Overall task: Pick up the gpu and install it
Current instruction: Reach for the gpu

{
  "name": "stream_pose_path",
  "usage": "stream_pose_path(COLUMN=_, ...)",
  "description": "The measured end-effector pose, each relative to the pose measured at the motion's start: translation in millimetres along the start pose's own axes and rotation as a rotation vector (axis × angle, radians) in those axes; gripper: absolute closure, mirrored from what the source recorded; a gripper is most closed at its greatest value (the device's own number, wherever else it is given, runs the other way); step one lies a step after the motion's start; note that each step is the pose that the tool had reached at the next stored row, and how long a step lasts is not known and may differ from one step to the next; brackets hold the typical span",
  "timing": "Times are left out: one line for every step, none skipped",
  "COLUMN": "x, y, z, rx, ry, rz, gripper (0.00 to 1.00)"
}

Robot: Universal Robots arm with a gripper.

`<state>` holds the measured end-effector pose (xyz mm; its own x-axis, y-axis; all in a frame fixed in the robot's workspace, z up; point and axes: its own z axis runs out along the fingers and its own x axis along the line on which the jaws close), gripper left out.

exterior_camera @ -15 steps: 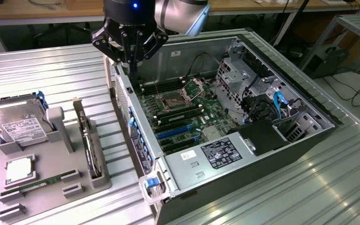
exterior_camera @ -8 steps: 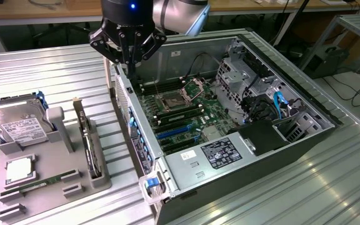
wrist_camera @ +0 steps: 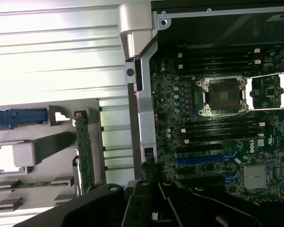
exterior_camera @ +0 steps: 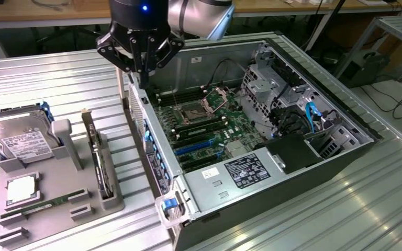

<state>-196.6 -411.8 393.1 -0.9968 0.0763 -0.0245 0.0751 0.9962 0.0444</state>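
The gpu [exterior_camera: 98, 157] is a thin dark card standing on edge in a slot of the grey holder [exterior_camera: 61, 209], at the exterior view's left of the computer case. In the wrist view the gpu [wrist_camera: 84, 151] shows edge-on with its green board edge visible. My gripper [exterior_camera: 144, 73] hangs just above the far end of the case's left wall, well away from the card. Its fingers are shut with nothing between them. The wrist view has the gripper [wrist_camera: 156, 210] over the case wall beside the motherboard [wrist_camera: 217, 123].
The open case [exterior_camera: 313, 172] lies on its side, with blue expansion slots [exterior_camera: 194, 148] on the motherboard. The holder also carries a hard drive [exterior_camera: 19, 138], a processor [exterior_camera: 21, 188] and a green memory stick [exterior_camera: 44, 205]. Everything rests on a ribbed metal table [exterior_camera: 47, 78].
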Motion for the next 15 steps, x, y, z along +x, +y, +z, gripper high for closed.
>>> stream_pose_path(x=0.4, y=-0.3, z=0.0, rx=0.0000, ry=0.0000, rz=0.000, gripper=0.89)
stream_pose_path(x=1.1, y=-0.6, z=-0.1, rx=0.0001, ry=0.0001, rz=0.000, gripper=0.89)
stream_pose_path(x=1.5, y=-0.9, z=-0.1, rx=0.0000, ry=0.0000, rz=0.000, gripper=0.89)
stream_pose_path(x=2.7, y=-1.6, z=-0.1, rx=0.0000, ry=0.0000, rz=0.000, gripper=0.89)
stream_pose_path(x=3.8, y=-2.3, z=-0.2, rx=0.0000, ry=0.0000, rz=0.000, gripper=0.89)
stream_pose_path(x=4.4, y=-2.7, z=-0.2, rx=0.0000, ry=0.0001, rz=0.000, gripper=0.89)
stream_pose_path(x=5.5, y=-3.4, z=-0.3, rx=0.0001, ry=0.0001, rz=0.000, gripper=0.89)
stream_pose_path(x=6.1, y=-3.8, z=-0.4, rx=0.0001, ry=0.0001, rz=0.000, gripper=0.89)
stream_pose_path(x=6.6, y=-4.1, z=-0.4, rx=0.0000, ry=0.0001, rz=0.000, gripper=0.89)
stream_pose_path(x=7.4, y=-4.7, z=-0.4, rx=0.0001, ry=0.0001, rz=0.000, gripper=0.89)
stream_pose_path(x=7.8, y=-4.9, z=-0.4, rx=0.0000, ry=0.0000, rz=0.000, gripper=0.89)
stream_pose_path(x=8.2, y=-5.2, z=-0.5, rx=0.0001, ry=0.0001, rz=0.000, gripper=0.89)
stream_pose_path(x=8.7, y=-5.4, z=-0.4, rx=0.0000, ry=0.0000, rz=0.000, gripper=0.89)
stream_pose_path(x=9.1, y=-5.7, z=-0.5, rx=0.0000, ry=0.0001, rz=0.000, gripper=0.89)
stream_pose_path(x=9.7, y=-6.2, z=-0.5, rx=0.0000, ry=0.0001, rz=0.000, gripper=0.89)
